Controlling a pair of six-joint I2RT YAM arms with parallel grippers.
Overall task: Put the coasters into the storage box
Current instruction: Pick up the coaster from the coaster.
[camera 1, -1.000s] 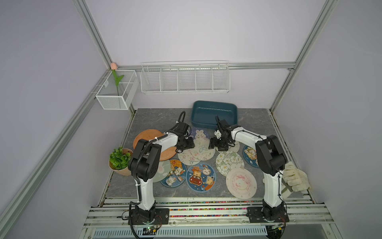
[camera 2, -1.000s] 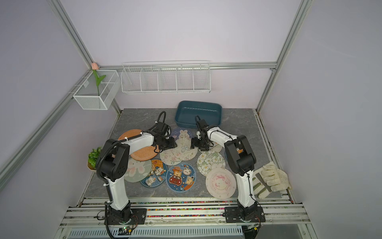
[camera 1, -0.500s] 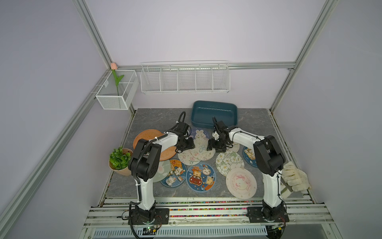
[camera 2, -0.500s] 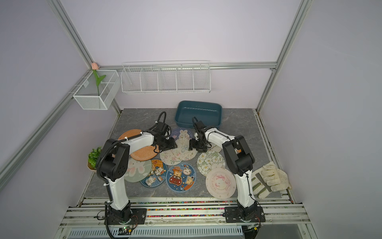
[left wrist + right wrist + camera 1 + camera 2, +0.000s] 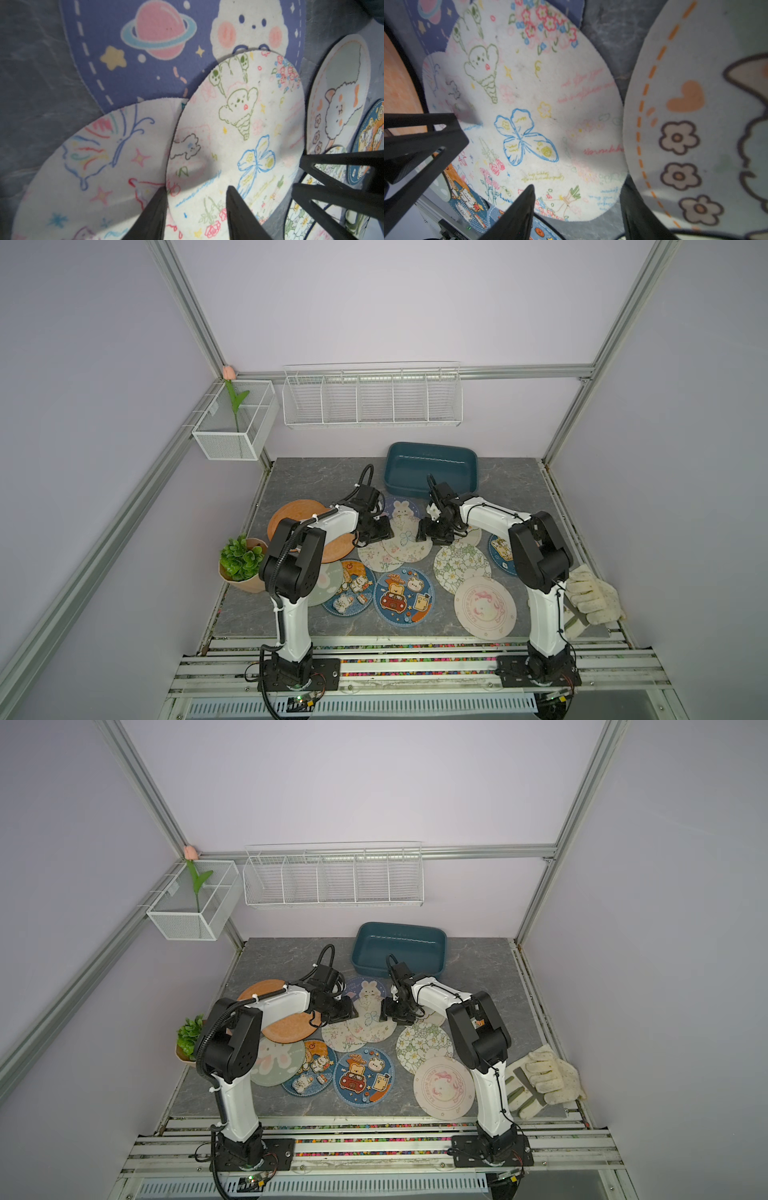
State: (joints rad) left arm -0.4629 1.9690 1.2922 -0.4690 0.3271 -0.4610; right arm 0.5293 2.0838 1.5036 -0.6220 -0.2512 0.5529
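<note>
Several coasters lie overlapping on the grey table; the teal storage box stands empty behind them. A cream coaster with a blue butterfly lies over a purple bunny coaster. My left gripper is open, straddling one rim of the butterfly coaster, with one finger on top of it. Opposite, my right gripper is open over the other rim, one finger on the coaster and one beside a sheep-print coaster. The coaster looks slightly dented near the left fingers.
Two orange coasters lie under the left arm, with a potted plant beside them. Blue cartoon coasters, a floral one and a pink-print one lie nearer the front. White gloves sit front right. Wire baskets hang on the wall.
My right gripper has slid left onto the butterfly coaster's rim and its jaws have narrowed. The left gripper stays in place, its jaws a little narrower.
</note>
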